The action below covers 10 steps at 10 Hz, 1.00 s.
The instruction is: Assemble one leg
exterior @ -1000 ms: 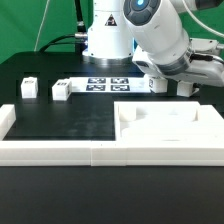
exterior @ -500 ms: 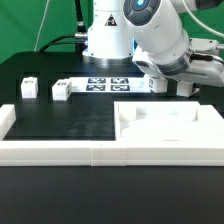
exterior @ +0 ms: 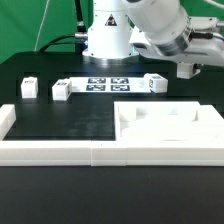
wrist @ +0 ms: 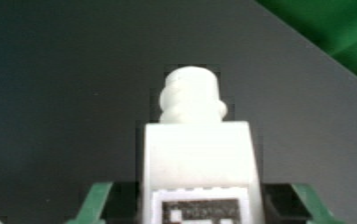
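Lift is what has changed: the hand, low over the worktop a moment ago, now hangs higher at about two o'clock in the exterior view, carrying the leg clear of the surface. The wrist view shows its fingers closed snugly on the block's two sides, tag toward the camera. Pickup looks done; carrying it to the panel at four o'clock likely follows.
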Each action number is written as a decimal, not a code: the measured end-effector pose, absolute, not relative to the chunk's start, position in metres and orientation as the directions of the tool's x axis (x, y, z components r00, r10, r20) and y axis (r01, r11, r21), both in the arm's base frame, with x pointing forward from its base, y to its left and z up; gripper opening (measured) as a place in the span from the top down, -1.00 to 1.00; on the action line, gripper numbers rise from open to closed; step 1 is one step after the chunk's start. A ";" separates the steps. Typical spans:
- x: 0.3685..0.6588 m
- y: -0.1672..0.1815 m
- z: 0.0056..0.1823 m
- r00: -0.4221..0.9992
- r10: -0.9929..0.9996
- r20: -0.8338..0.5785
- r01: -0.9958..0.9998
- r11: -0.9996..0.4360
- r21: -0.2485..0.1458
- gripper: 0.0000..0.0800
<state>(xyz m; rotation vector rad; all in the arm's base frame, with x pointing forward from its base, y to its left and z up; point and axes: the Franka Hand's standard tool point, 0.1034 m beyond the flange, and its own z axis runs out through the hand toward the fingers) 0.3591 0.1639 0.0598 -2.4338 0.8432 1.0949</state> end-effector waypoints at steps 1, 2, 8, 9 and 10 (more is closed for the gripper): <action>0.362 0.164 0.063 0.532 -0.393 -0.750 -0.645 -0.762 -0.058 0.28; 0.361 0.164 0.063 0.533 -0.390 -0.751 -0.642 -0.764 -0.059 0.28; 0.390 0.152 0.075 0.779 -0.446 -0.440 -0.526 -0.847 -0.073 0.28; 0.401 0.152 0.087 0.824 -0.439 -0.359 -0.493 -0.867 -0.070 0.28; 0.409 0.151 0.096 0.877 -0.396 -0.273 -0.431 -0.899 -0.078 0.28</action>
